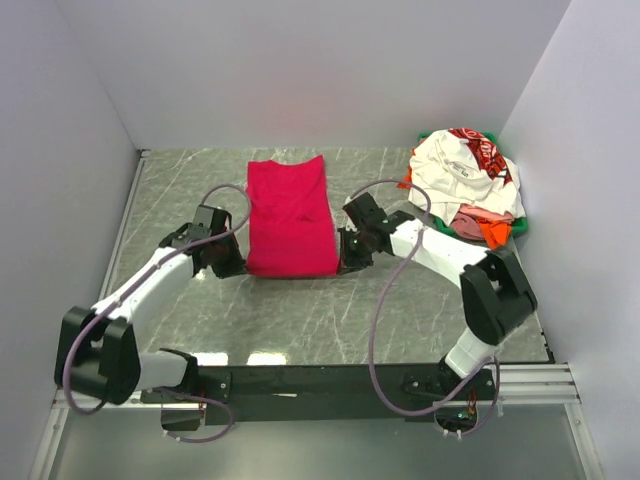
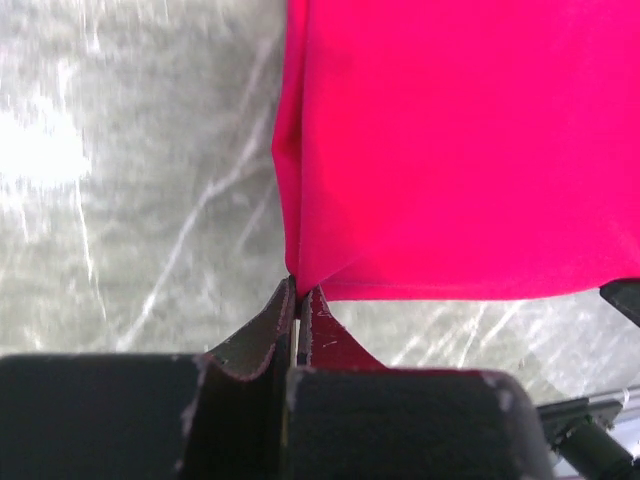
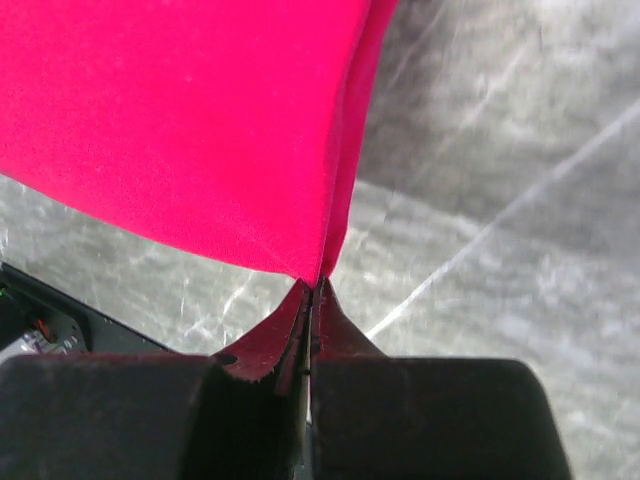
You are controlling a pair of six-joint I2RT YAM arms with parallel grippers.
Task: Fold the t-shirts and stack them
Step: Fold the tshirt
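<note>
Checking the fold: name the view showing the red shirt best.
Top external: the red shirt lies whole, a folded rectangle. The wrist views show only a corner pinched by the left gripper and right gripper.

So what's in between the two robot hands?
The red t-shirt stretches between them. The left gripper pinches its near left corner and the right gripper its near right corner, as the top view shows.

Bright overhead light glares off the table [image 2: 40,150]; the red t-shirt [image 2: 460,140] looks oversaturated and soft.
</note>
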